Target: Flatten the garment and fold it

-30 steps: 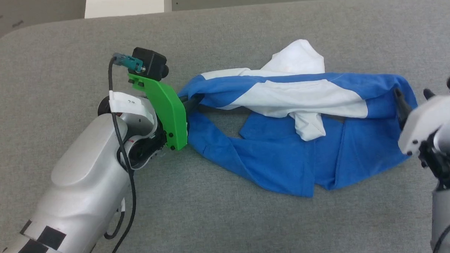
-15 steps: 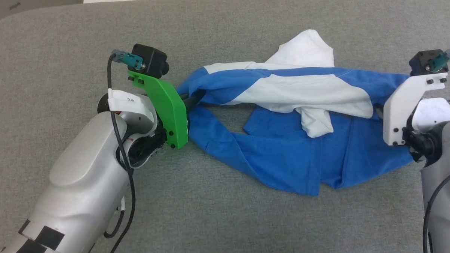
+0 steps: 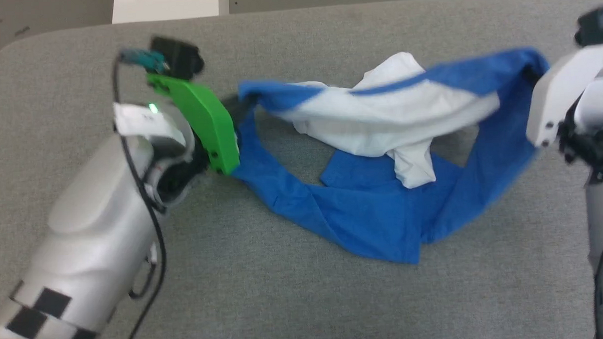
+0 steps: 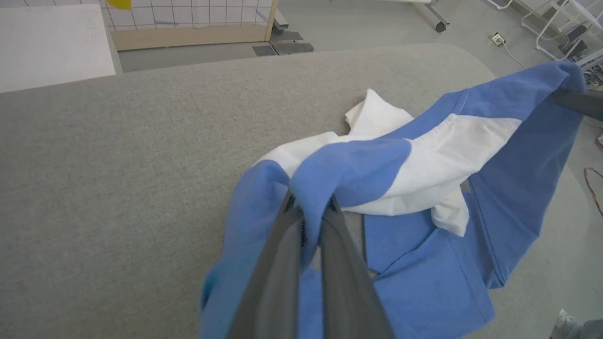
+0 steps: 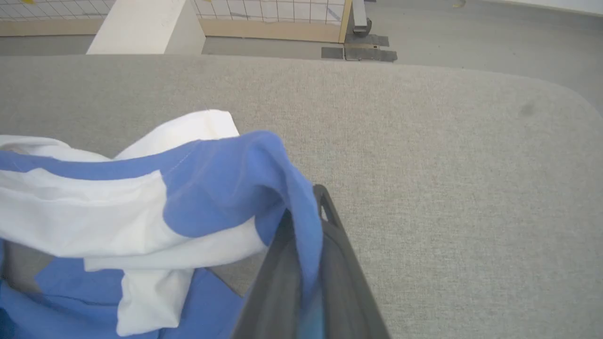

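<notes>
the left gripper [image 4: 308, 207] has its two dark fingers nearly closed, with a blue fold of the garment [image 3: 380, 121] pinched between them near one end. the right gripper [image 5: 305, 221] is the same: its fingers are almost together, and the blue cloth of the other end is draped over them and clamped between them. compared with one second ago, both grippers are now higher and further from the robot, while the lowest blue corner of the garment lies at the same place on the grey table [image 3: 306, 300]; so the arms moved, not only the camera. the upper band of blue and white cloth now hangs in the air between the two grippers and looks more stretched, and a gap has opened under it on the right side. the lower blue part and a white flap in the middle rest on the table, crumpled and doubled. i judge this is the lifting and spreading step of flattening; the folding is not yet begun.
</notes>
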Robot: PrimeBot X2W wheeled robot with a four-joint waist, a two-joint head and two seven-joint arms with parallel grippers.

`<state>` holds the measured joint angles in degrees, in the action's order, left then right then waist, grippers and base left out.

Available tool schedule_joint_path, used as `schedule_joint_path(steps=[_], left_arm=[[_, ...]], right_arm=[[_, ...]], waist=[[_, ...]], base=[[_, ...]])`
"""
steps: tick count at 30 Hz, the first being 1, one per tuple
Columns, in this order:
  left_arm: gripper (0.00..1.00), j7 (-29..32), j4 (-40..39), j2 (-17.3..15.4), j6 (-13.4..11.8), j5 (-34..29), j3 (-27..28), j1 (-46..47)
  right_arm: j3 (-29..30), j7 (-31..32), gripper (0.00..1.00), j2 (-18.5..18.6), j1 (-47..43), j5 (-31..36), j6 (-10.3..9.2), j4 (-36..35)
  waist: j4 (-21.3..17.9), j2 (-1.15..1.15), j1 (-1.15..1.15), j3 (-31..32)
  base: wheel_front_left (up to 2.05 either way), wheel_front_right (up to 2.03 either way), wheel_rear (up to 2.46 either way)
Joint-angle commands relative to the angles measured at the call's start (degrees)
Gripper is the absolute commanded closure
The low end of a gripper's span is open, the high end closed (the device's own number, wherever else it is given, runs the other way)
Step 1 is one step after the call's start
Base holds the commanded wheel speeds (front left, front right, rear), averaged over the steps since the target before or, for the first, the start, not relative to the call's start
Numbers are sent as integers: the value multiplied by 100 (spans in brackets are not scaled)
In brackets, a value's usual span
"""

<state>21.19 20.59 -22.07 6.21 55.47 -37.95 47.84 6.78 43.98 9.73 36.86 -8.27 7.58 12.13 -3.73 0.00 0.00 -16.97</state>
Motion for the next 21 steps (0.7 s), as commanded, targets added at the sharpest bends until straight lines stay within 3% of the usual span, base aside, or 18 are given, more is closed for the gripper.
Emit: schedule_joint_path(steps=[1, 4, 10, 14, 21], left_arm=[[100, -92, 25, -103, 19, -81, 92, 369], [100, -191, 222, -277, -10, -344, 215, 981], [100, -528, 736, -606, -430, -1354, 245, 2375], [100, -1076, 993, -695, -754, -1899, 381, 3294], [100, -2143, 1389, -677, -1268, -2276, 773, 4301]], right_arm=[[-30, 30, 100, 68, 327, -112, -9, -96], [42, 52, 100, 34, 994, -277, -9, -98], [45, -178, 100, -173, 2580, 257, -9, 398], [59, -703, 100, -319, 3617, 790, -9, 757], [547, -1840, 100, -594, 4814, 1456, -9, 1279]], waist=[[-21, 0, 0, 69], [-75, 0, 0, 52], [-232, 0, 0, -182], [-325, 0, 0, -419], [-402, 0, 0, -772]], base=[[0, 0, 0], [0, 0, 0], [0, 0, 0], [0, 0, 0], [0, 0, 0]])
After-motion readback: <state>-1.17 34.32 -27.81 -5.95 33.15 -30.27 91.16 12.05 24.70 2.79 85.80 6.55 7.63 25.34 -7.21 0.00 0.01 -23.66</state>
